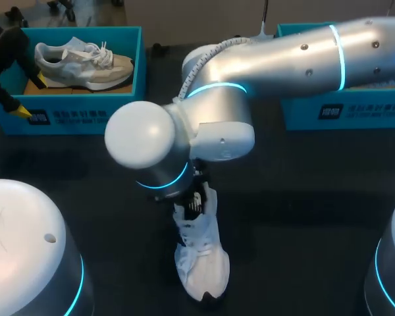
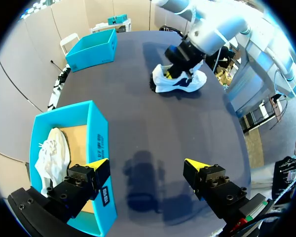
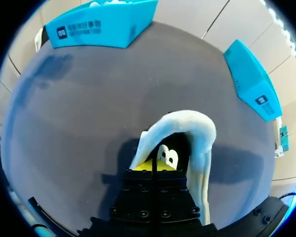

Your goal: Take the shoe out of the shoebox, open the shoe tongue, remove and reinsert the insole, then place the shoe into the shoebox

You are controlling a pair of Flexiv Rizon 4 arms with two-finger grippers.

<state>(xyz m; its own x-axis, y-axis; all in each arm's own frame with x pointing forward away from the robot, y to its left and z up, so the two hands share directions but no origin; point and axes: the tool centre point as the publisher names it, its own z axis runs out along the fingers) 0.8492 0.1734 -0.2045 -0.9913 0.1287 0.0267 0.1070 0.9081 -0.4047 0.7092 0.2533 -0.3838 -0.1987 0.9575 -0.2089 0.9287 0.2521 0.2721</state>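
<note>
There's the right gripper (image 3: 153,166) down inside the white shoe (image 3: 200,129), fingers pressed together, heel rim arching just ahead of them, so lift slow and straight to avoid dragging it, while the left gripper (image 2: 147,170) hangs wide open.

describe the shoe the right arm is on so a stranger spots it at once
On the dark table, two teal shoeboxes stand at the far side. Nearer the robot, under the right gripper, a white sneaker lies out on the tabletop; the grey-and-white sneaker sits inside the left shoebox.
</note>
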